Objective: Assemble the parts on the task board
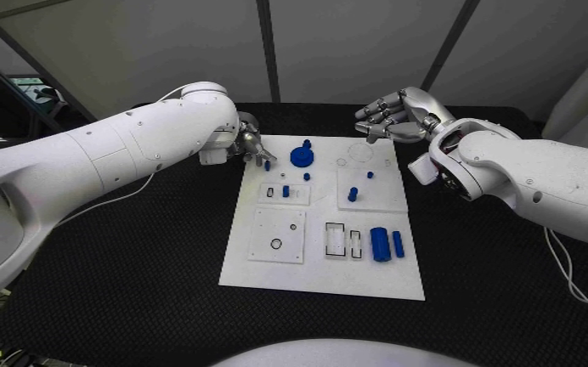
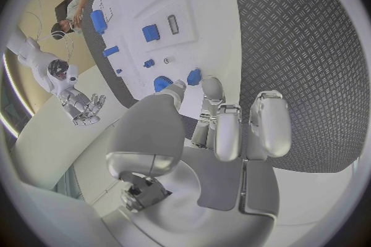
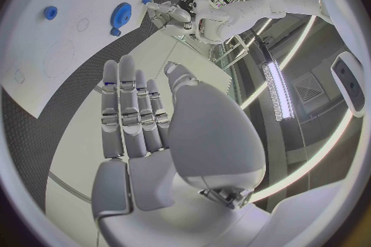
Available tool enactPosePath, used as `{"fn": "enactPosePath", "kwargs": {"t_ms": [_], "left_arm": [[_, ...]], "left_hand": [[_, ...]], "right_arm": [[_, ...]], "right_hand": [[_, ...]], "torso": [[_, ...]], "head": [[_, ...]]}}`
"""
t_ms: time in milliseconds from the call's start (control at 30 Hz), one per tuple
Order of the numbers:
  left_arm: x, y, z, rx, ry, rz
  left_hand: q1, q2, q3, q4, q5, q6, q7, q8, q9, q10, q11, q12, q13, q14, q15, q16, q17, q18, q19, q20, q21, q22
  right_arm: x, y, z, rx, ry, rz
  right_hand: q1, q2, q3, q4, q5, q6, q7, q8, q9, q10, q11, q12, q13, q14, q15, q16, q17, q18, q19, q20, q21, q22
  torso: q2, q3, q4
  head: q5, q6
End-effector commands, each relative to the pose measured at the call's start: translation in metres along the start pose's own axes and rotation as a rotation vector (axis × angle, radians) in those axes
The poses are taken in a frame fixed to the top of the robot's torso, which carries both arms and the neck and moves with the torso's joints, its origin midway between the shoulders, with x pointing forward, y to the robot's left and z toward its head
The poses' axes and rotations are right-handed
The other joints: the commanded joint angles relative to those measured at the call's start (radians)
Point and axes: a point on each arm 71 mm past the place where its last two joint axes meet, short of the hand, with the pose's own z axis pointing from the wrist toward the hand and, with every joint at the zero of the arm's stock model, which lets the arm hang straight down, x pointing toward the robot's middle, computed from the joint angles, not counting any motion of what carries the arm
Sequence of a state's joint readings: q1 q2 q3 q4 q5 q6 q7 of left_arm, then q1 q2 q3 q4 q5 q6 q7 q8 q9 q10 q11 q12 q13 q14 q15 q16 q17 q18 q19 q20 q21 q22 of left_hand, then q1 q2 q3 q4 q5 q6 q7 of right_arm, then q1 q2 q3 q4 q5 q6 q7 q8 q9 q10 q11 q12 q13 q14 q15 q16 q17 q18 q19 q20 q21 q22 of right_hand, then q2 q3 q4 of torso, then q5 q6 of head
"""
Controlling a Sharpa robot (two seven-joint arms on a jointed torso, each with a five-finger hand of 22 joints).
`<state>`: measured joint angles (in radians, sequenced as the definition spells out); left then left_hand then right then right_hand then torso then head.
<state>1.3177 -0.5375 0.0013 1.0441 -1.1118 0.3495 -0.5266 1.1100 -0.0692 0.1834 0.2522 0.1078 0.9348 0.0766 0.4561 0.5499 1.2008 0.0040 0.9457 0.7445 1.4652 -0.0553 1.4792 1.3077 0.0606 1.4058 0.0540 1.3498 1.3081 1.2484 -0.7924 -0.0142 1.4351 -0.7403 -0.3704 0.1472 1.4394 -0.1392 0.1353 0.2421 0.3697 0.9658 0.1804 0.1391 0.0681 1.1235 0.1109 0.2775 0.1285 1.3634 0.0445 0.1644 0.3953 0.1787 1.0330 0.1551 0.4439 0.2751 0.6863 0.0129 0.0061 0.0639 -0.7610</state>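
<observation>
The white task board (image 1: 321, 275) lies in the middle of the black table. My left hand (image 1: 251, 146) is at the board's far left corner, where its thumb and a fingertip (image 2: 210, 87) are still parted just over a small blue part (image 1: 268, 164) (image 2: 194, 76) on the board. Just beside it stands a blue gear (image 1: 302, 157) (image 3: 121, 14). My right hand (image 1: 398, 119) (image 3: 135, 123) hangs above the board's far right corner with its fingers stretched out and nothing in them.
Small blue pegs (image 1: 285, 190) (image 1: 353, 194) (image 1: 370, 175) stand in the board's middle plates. A blue cylinder (image 1: 380, 244) and a slimmer blue piece (image 1: 398, 245) lie near the board's right edge. Black table (image 1: 135, 265) surrounds the board.
</observation>
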Motion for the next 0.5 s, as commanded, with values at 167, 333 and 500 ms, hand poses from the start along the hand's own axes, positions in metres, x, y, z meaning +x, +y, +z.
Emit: {"fn": "enactPosePath", "kwargs": {"t_ms": [167, 333, 500], "left_arm": [[0.0015, -0.0041, -0.0003, 0.012, 0.020, 0.010], [0.0015, -0.0052, 0.0000, 0.014, 0.019, 0.008], [0.0019, -0.0071, 0.0003, 0.017, 0.020, 0.010]], "left_hand": [[0.023, 0.005, -0.005, -0.007, 0.005, 0.008, 0.000, -0.002, -0.002, 0.000, -0.001, 0.001, -0.008, 0.073, -0.001, 0.000, 0.152, 0.009, -0.002, 0.002, -0.001, -0.001], [0.038, 0.013, -0.004, -0.013, 0.006, 0.010, -0.001, -0.003, -0.004, -0.002, -0.002, -0.001, -0.011, 0.073, -0.002, 0.000, 0.152, 0.009, -0.002, 0.001, -0.002, -0.002], [0.046, 0.018, -0.003, -0.017, 0.005, 0.012, -0.001, -0.002, -0.004, -0.002, -0.002, -0.001, -0.013, 0.073, -0.002, 0.000, 0.152, 0.009, -0.004, 0.001, -0.004, -0.003]], "right_arm": [[0.0009, 0.0024, 0.0006, -0.013, 0.007, 0.000], [0.0006, 0.0022, 0.0003, -0.011, 0.007, 0.000], [0.0008, 0.0022, 0.0004, -0.011, 0.007, 0.000]], "right_hand": [[-0.009, 0.004, -0.007, 0.000, 0.004, -0.002, 0.007, -0.006, 0.000, -0.001, 0.002, -0.005, -0.001, 0.006, 0.000, -0.006, -0.001, 0.003, 0.003, 0.001, -0.006, -0.001], [-0.009, 0.004, -0.007, 0.000, 0.004, -0.002, 0.007, -0.006, 0.000, -0.001, 0.002, -0.005, -0.001, 0.006, 0.000, -0.006, -0.001, 0.003, 0.003, 0.001, -0.006, -0.001], [-0.009, 0.004, -0.007, 0.000, 0.004, -0.002, 0.007, -0.006, 0.000, -0.001, 0.002, -0.005, -0.001, 0.006, 0.000, -0.006, -0.001, 0.003, 0.003, 0.001, -0.006, -0.001]], "torso": [[0.000, 0.0005, 0.0004], [0.000, 0.0008, -0.0015], [0.000, 0.0002, 0.0000]], "head": [[-0.003, -0.001], [-0.001, -0.003], [-0.003, -0.004]]}}
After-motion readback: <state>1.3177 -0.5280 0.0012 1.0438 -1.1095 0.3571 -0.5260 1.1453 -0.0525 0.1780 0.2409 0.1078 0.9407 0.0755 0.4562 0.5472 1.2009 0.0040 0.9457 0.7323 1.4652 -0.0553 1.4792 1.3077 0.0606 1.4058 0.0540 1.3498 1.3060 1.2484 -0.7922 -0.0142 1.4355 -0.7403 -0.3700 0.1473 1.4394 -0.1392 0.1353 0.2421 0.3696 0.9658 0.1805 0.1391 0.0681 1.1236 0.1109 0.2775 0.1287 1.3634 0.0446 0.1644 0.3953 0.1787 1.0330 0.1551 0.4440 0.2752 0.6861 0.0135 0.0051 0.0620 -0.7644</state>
